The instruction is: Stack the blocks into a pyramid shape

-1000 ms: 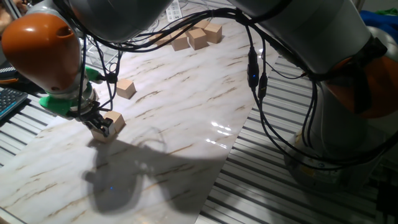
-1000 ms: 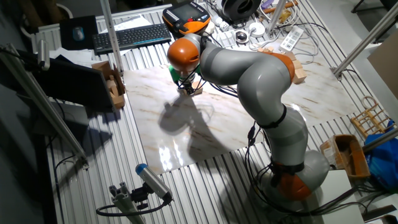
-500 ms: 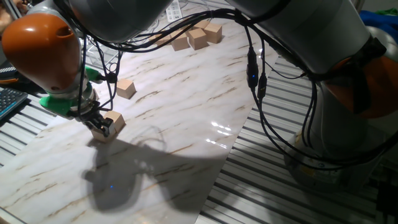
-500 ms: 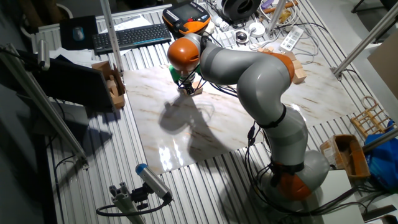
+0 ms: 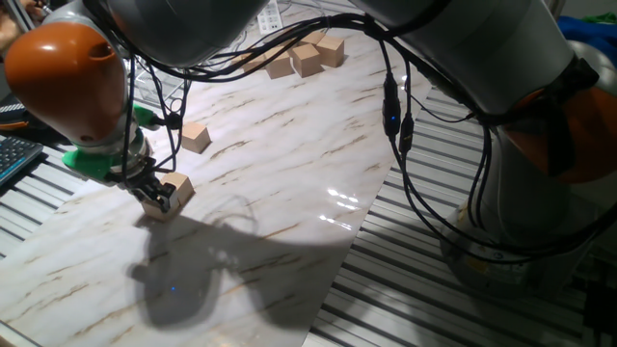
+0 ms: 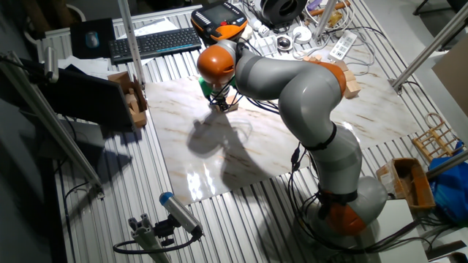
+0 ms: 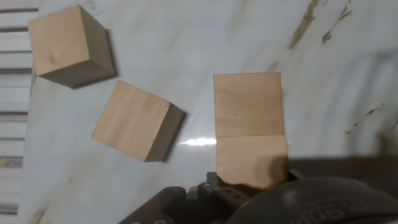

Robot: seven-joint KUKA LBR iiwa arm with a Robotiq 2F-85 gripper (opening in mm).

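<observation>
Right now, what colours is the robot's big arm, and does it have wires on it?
The arm is made of fat, rounded silver-grey sections with shiny orange joints. Black cables hang in loops along it. Near the end sits a bright green ring, and below it the small dark tool.
</observation>
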